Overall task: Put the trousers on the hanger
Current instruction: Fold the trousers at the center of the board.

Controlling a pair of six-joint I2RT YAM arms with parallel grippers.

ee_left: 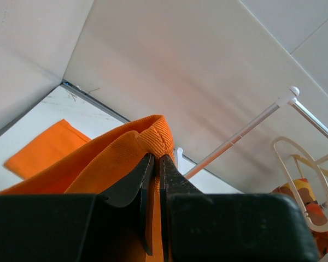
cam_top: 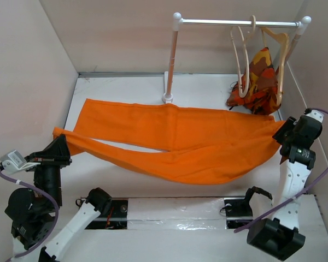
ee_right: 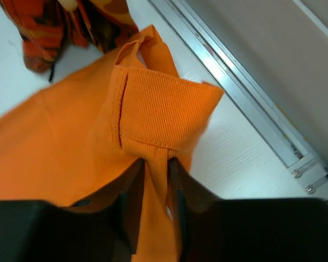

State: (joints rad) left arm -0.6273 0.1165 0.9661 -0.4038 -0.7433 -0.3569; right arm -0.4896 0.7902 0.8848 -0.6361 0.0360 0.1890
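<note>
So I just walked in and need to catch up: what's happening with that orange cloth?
Two robot arms are handling the trousers. The left gripper pinches one leg's hem and the right gripper pinches the waist end, so the cloth sags between them while the other leg lies on the table. The hanger hangs on the rail at the back, not yet used.

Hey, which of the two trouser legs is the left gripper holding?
The near leg: its hem is pinched in the left gripper and raised, while the far leg lies flat on the table.
</note>
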